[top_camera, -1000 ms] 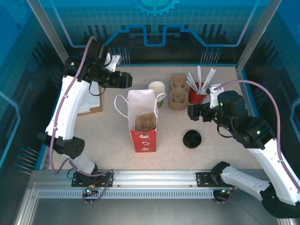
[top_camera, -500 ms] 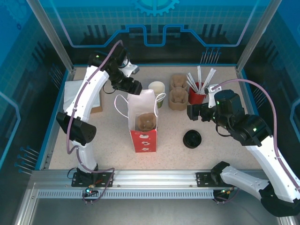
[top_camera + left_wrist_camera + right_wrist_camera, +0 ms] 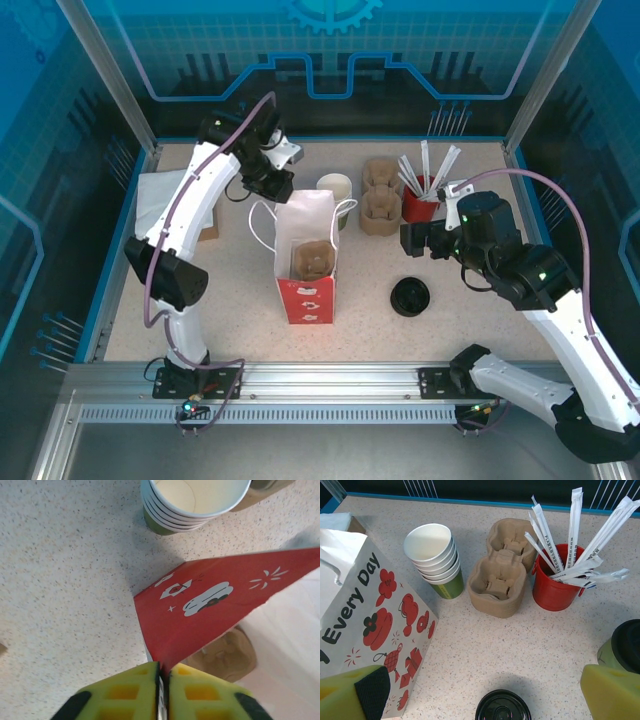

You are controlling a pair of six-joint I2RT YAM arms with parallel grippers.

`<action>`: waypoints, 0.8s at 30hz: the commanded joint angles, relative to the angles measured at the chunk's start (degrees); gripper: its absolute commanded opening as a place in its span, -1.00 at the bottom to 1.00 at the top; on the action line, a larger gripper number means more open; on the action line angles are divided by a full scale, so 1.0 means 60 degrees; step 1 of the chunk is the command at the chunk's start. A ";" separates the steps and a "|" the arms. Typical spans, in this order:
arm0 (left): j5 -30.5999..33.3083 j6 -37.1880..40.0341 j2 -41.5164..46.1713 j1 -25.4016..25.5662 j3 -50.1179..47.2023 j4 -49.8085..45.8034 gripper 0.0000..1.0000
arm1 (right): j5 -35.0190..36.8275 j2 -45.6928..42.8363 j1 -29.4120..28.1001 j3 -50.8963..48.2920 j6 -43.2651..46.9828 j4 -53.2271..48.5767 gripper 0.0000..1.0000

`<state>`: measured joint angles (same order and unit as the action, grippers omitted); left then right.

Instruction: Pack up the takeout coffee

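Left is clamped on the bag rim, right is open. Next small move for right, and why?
Probably shift the right gripper sideways until the takeout coffee lines up between its fingers. In the right wrist view the lidded cup stands just past one fingertip at the frame's right edge, not inside the open jaws, so closing now would likely catch nothing. The left gripper is shut on the paper bag edge.

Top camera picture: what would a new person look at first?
Probably the red-and-white paper bag standing open in the middle of the table, with a brown cardboard cup carrier down inside it. The left gripper is pinching the bag's edge at its far left corner. After that, the red cup bristling with wrapped straws, far right of the bag.
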<state>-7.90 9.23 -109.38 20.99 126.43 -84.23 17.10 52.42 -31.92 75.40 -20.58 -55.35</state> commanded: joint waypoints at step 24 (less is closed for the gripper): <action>0.0008 -0.3486 0.3460 -0.0482 -0.3761 0.1274 0.08 | -0.0874 0.0913 0.0296 0.0353 0.0334 0.0288 1.00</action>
<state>-7.35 -14.15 -88.73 19.31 102.72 -78.22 13.89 57.32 -31.07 75.18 -19.25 -54.41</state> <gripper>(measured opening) 0.529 0.999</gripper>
